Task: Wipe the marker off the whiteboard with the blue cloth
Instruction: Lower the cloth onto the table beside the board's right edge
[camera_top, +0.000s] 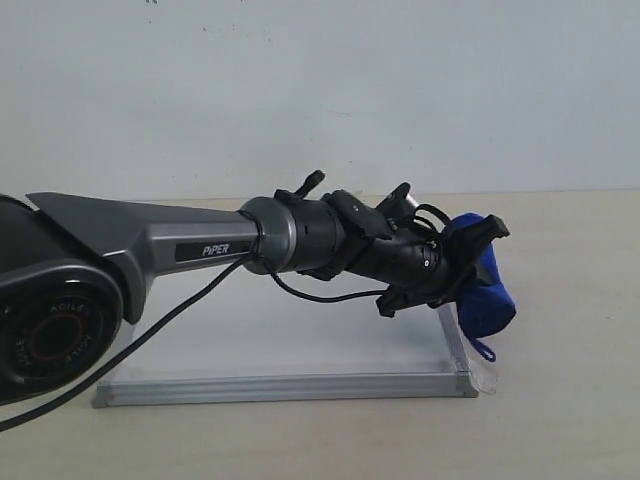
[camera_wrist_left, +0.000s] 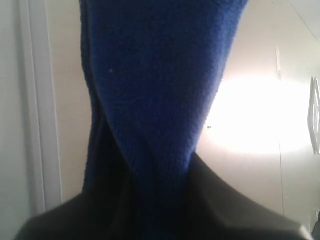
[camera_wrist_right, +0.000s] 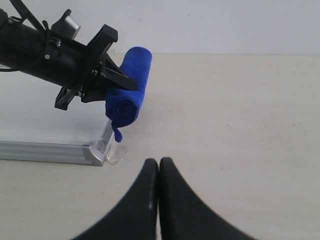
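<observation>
The left arm (camera_top: 150, 245) reaches in from the left, low across the board (camera_top: 290, 388), which lies flat on the table (camera_top: 570, 420). The left gripper (camera_top: 475, 262) is at the board's right end and is clamped on the cloth (camera_top: 490, 300). One dark finger (camera_wrist_right: 125, 81) presses into the side of the blue roll. From the left wrist view, the cloth (camera_wrist_left: 150, 100) fills the middle of the picture, wedged between the jaws and running straight out from them.

The roll sits crosswise in the grip. It sticks out past the gripper on the right and sags on the near side, toward the right frame rail (camera_top: 455, 345). Its small loop (camera_top: 485, 350) dangles from the near end, just above the taped near-right corner (camera_wrist_right: 116, 156). I cannot tell whether the cloth touches the frame or hangs just clear of it. The cloth is over the board's right edge rather than its middle, and the arm hides much of the white surface from the front.

A black cable (camera_top: 150, 335) droops from the arm across the left part of the board.

The right gripper (camera_wrist_right: 158, 185) is over bare table, well away from the board's corner and apart from the cloth. Its two fingers are pressed flat together with nothing between them.
</observation>
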